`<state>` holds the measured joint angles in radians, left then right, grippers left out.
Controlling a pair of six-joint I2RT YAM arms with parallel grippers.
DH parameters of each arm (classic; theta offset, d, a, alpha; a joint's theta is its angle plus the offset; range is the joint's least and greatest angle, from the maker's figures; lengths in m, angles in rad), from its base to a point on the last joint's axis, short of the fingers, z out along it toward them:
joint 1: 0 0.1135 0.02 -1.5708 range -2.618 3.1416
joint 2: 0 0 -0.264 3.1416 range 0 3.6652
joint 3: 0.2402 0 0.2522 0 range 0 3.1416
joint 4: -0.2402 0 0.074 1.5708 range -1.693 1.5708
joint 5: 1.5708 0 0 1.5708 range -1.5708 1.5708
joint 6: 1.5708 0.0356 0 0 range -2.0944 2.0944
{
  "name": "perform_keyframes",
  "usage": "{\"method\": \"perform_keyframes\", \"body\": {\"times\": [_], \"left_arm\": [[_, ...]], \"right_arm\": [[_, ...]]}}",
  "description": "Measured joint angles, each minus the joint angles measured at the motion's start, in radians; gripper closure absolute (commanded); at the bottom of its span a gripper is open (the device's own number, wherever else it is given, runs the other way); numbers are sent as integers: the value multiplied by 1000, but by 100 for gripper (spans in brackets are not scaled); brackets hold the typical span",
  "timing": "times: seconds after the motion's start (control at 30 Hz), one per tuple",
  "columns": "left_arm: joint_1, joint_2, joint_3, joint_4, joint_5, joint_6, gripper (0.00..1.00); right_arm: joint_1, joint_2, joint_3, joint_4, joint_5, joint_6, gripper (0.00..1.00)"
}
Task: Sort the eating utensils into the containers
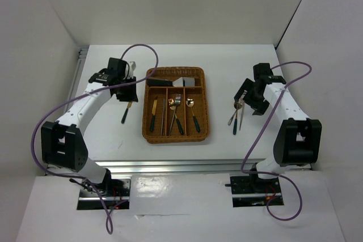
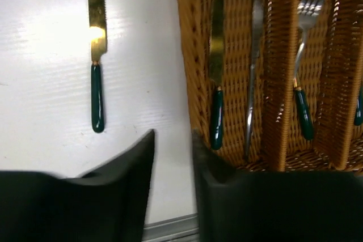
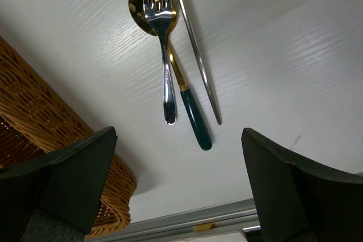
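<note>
**Top view**
- Tray (image 1: pixel 146 106): mid-table, between the two arms. The server (image 1: pixel 180 81) lies in the crosswise slot, and about five pieces lie in the long slots.
- Loose knife (image 1: pixel 126 111): on the table just left of the tray, handle toward the arm bases.
- Left gripper (image 1: pixel 123 86): above the knife's blade end, near the tray's far left corner.
- Pile (image 1: pixel 237 116): three pieces on the table, well right of the tray.
- Right gripper (image 1: pixel 245 99): over the pile's far end.

**Left wrist view**
- Left gripper (image 2: pixel 173 145): narrow gap, nothing in it.
- The gap sits over bare table between the loose knife (image 2: pixel 96 55) and the tray wall (image 2: pixel 190 55). The knife lies off to the gap's left, parallel to the wall.
- Gold knife (image 2: pixel 216 55) and silver knife (image 2: pixel 253 66) share the nearest slot; a fork (image 2: pixel 303 43) lies in the next.
- Risk: a straight descent would likely meet bare table or clip the wicker, because the gap is offset from the knife and barely wider than it. A flat knife on a smooth top may also skid.

**Right wrist view**
- Right gripper (image 3: pixel 178 185): spread wide, empty.
- The pile lies ahead of the fingers (image 3: pixel 74 179), roughly centred between them.
- Silver fork (image 3: pixel 164 43) rests across the gold spoon (image 3: pixel 190 109), touching it. A slim silver piece (image 3: pixel 195 55) lies just beside them, head out of frame.
- Risk: closing could take fork and spoon together, since they overlap, and put two kinds in one slot. A jaw might also flick the slim piece away.
</note>
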<state>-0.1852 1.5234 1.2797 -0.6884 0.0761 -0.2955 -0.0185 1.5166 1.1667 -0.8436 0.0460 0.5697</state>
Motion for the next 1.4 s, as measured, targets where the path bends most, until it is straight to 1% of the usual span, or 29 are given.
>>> {"method": "perform_keyframes", "body": {"times": [0.03,0.07,0.17,0.27,0.37,0.53,0.83,0.97,1.1,1.13,1.23,1.27,1.3,1.33,1.37,1.4], "left_arm": [[2,1,-13,1,-1,2,49],[8,3,-28,1,-3,4,39],[49,25,-61,9,-12,21,29],[101,71,-74,31,-15,39,25],[135,134,-76,58,-20,49,25],[136,244,-79,77,-33,58,25],[174,247,-177,114,-38,57,28],[174,224,-209,127,-46,58,34],[174,211,-231,139,-53,62,46],[174,211,-231,141,-54,62,55],[175,223,-225,143,-57,63,67],[175,227,-223,144,-57,62,76],[175,229,-220,145,-55,63,83],[175,231,-219,149,-51,63,93],[175,231,-218,149,-48,63,100],[175,231,-217,151,-44,60,100]], "right_arm": [[0,0,0,0,-1,-2,1],[0,0,0,0,-1,-3,1],[0,0,0,0,-3,-10,1],[0,0,0,1,-7,-14,1],[0,0,0,2,-13,-15,1],[0,10,0,4,-27,-21,1],[0,77,14,13,-61,-30,1],[0,110,27,15,-69,-36,1],[0,126,39,16,-70,-37,1],[0,129,43,16,-70,-37,1],[0,138,59,18,-72,-37,1],[0,141,63,18,-72,-37,1],[0,142,66,18,-72,-37,1],[0,142,68,18,-72,-37,1],[0,142,69,18,-72,-37,1],[0,142,70,18,-72,-37,1]]}}
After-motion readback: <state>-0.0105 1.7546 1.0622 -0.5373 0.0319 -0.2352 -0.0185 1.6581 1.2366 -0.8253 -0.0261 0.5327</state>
